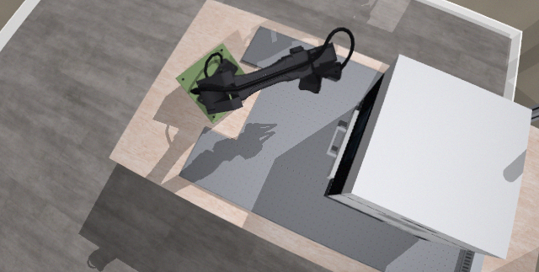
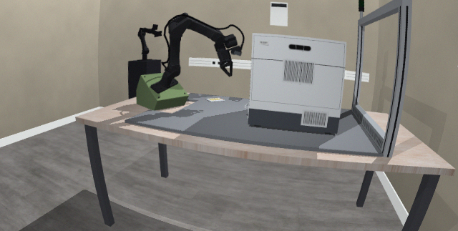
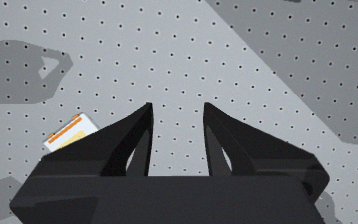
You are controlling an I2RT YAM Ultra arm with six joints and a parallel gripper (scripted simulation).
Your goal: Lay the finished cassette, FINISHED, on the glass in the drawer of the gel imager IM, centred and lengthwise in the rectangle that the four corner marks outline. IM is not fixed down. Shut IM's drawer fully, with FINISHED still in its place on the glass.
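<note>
The finished cassette, a small white and yellow plate with an orange edge, lies flat on the perforated grey mat. In the wrist view it sits to the lower left of my fingers, and it also shows in the exterior view. In the top view my arm hides it. My gripper hangs high above the mat, pointing down, fingers partly apart with nothing between them. The white gel imager IM stands to the right. Its drawer front with a handle sticks out toward the arm. The glass is hidden.
My green base stands at the mat's left edge. A tall grey frame rises at the table's right end, to the right of IM. A black box with a small arm stands behind the base.
</note>
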